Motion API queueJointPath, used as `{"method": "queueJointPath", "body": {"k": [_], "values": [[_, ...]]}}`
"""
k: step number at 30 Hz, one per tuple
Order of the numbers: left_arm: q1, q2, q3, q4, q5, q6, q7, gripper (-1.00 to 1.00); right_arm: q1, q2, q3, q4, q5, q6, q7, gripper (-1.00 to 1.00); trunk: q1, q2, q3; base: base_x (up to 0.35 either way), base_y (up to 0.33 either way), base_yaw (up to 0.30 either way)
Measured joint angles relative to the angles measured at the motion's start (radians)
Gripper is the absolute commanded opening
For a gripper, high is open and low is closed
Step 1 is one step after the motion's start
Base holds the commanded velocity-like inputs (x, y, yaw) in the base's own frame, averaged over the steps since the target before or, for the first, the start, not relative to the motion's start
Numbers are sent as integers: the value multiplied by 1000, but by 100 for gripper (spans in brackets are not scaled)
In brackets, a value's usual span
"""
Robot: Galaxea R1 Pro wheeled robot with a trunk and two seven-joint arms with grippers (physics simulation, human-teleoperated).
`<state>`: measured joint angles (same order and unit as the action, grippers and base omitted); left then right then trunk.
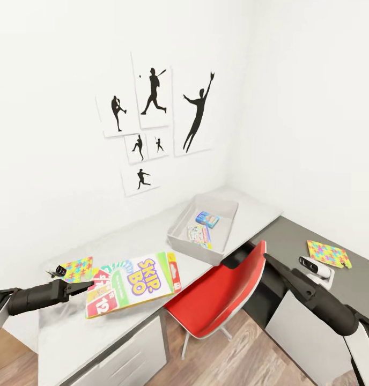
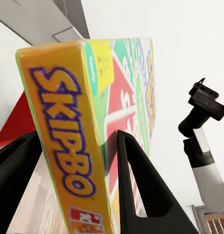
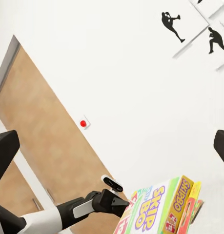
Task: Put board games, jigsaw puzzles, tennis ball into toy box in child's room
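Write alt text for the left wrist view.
The left gripper clamps its black fingers on the edge of the Skip-Bo board game, held up close to the camera. Behind are a white wall and the right arm.

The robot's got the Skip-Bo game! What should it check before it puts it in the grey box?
1. Grip: the left gripper has its fingers on either side of the Skip-Bo box edge. Ok.
2. Box lifted off the table: yes; it is held up, tilted in the gripper.
3. Room in the toy box: two small game boxes lie inside, with bare floor beside them. Ok.
4. Path: the red chair sits below the table edge, not between. Ok.
5. Right gripper: open, empty, above the chair. Ok.
6. Left-hand jigsaw puzzle lies just by the gripper. Watch it.
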<state>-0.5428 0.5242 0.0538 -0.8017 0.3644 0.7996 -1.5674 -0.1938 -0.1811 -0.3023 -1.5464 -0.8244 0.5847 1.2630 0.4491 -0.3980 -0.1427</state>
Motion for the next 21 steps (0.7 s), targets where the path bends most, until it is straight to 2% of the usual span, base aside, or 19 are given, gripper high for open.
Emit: {"method": "queueJointPath", "body": {"k": [6, 8, 10, 12, 15, 17, 19, 21], "values": [[0, 1, 5, -7, 1, 1, 0, -100, 0, -1, -1, 1, -1, 0, 0, 100, 0, 0, 7, 92, -14, -201], [-1, 0, 39, -19, 2, 10, 0, -100, 0, -1, -7, 2, -1, 0, 0, 100, 0, 0, 10, 13, -2, -201], [-5, 0, 104, -28, 2, 74, 0, -100, 0, -1, -28, 8, -1, 0, 0, 100, 0, 0, 12, 6, -1, -201], [-10, -1, 139, -39, 1, 137, 0, -100, 0, -1, -47, 22, 0, 1, 0, 100, 0, 0, 15, 3, 0, -201], [-51, -7, 165, -92, 4, 201, 0, -100, 0, -1, -72, 41, 1, 3, 2, 100, 0, 0, 18, 1, 0, -201], [-83, -11, 171, -125, 1, 220, 0, -100, 0, -1, -79, 47, 2, 3, 3, 100, 0, 0, 21, 0, 0, -201], [-114, -22, 174, -143, 0, 229, 0, -100, 0, -1, -83, 51, 2, 3, 4, 100, 0, 0, 23, 0, 0, -201], [-155, -62, 174, -154, -1, 235, 0, -100, 0, -1, -86, 54, 3, 3, 4, 100, 0, 0, 26, 0, 0, -199]]}}
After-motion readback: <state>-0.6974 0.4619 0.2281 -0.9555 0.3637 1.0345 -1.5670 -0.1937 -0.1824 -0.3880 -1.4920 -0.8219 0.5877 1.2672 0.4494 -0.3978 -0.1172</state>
